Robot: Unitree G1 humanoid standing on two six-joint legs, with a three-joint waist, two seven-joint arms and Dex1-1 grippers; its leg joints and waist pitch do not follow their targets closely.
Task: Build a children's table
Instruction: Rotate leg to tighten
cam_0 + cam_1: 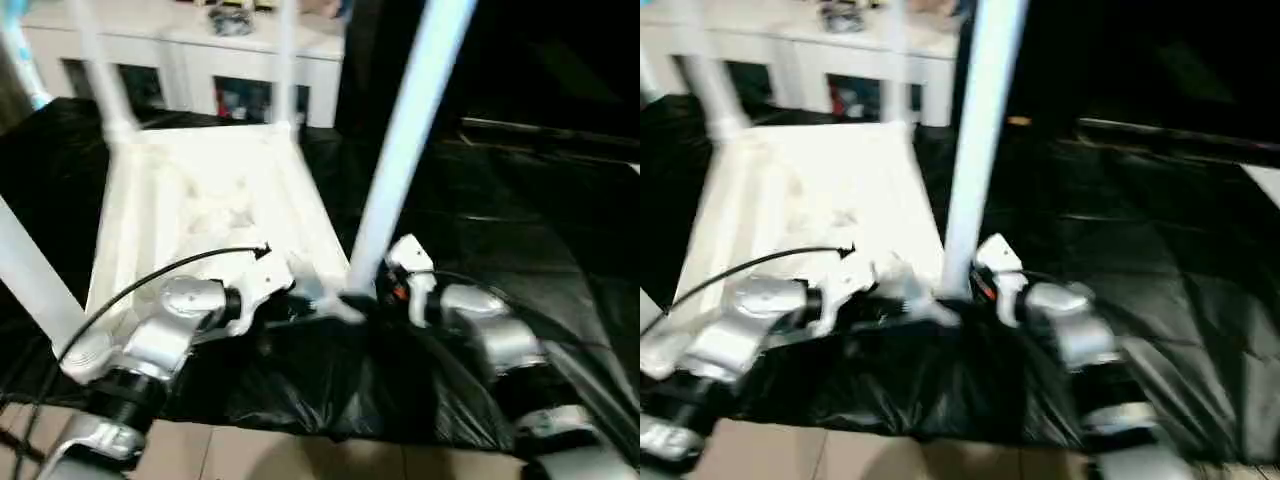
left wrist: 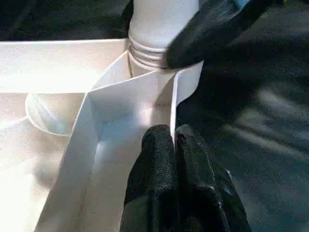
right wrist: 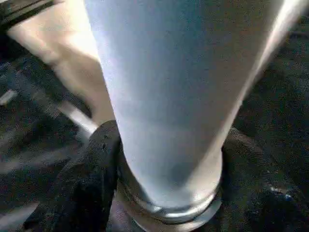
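Kids' table (image 1: 215, 200) lies upside down on the black-draped tabletop (image 1: 520, 230), ribbed underside facing up, near edge close to the robot. All four legs point up. Far left leg (image 1: 100, 70) and far right leg (image 1: 285, 60) stand at the back corners, w/ a white cabinet (image 1: 180, 60) behind them. Near left leg (image 1: 35, 280) rises at the front corner on the robot's left. Near right leg (image 1: 410, 130) rises at the front corner between the two arms, leaning a bit to the right towards its top.

Left claw (image 2: 173, 137) is closed narrow, both black fingers pressed together on the thin white side wall (image 2: 176, 96) of the kids' table, just beside the corner socket. In the left wrist view the near right leg's base sits in that socket, w/ a few ridged rings (image 2: 145, 50) showing just above the socket rim.

Right claw (image 3: 169, 169) is around the near right leg low down, approx at its base: one black finger (image 3: 96, 159) hugs one side, the other sits on the opposite side, so the claw holds the leg. One of those fingers also shows in the left wrist view, pressed against the leg right above the rings.

A black cable (image 1: 150, 275) loops over the left forearm. Light tiled floor (image 1: 250, 455) shows below the tabletop's front edge.
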